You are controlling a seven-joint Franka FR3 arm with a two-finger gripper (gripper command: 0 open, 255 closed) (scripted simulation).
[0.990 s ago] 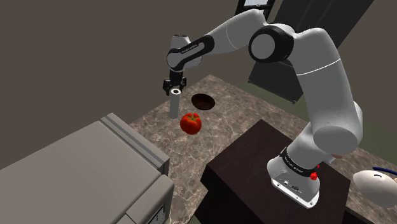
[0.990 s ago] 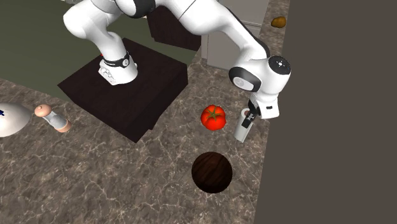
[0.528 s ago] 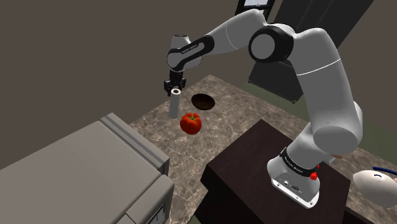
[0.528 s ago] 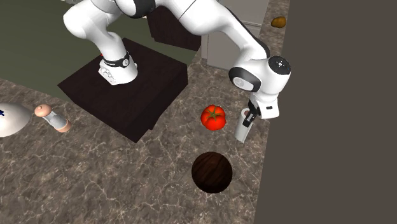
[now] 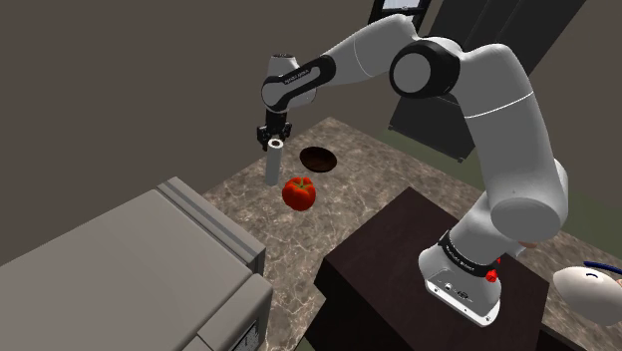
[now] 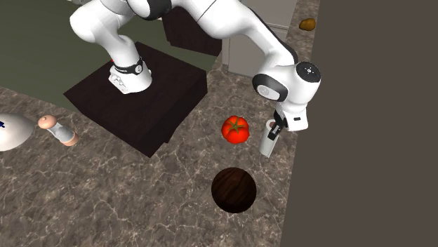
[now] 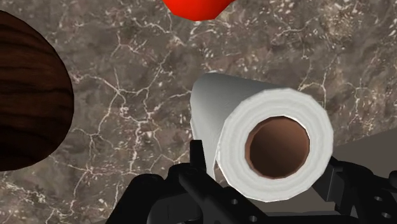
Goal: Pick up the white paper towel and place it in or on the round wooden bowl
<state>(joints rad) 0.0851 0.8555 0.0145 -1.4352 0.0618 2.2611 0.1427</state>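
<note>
The white paper towel roll [image 5: 272, 166] [image 6: 267, 142] stands upright on the marble counter close to the wall. My gripper [image 5: 272, 141] [image 6: 272, 126] points straight down over it and is shut on its upper end. In the wrist view the black fingers [image 7: 198, 160] clasp the roll [image 7: 273, 143] from both sides, and its brown cardboard core faces the camera. The round dark wooden bowl [image 5: 319, 158] [image 6: 234, 190] [image 7: 25, 102] sits a short way off on the counter, with nothing inside it.
A red tomato [image 5: 299, 192] [image 6: 236, 129] [image 7: 194, 6] lies on the counter right beside the roll. A dark wall [image 6: 365, 140] rises just behind the roll. A grey appliance [image 5: 130, 259] sits at the shoulder view's lower left. A small shaker [image 6: 58, 130] lies far off.
The fingers have closed onto the top of the paper towel roll. Arm, roll, tomato and bowl stay where they were.
</note>
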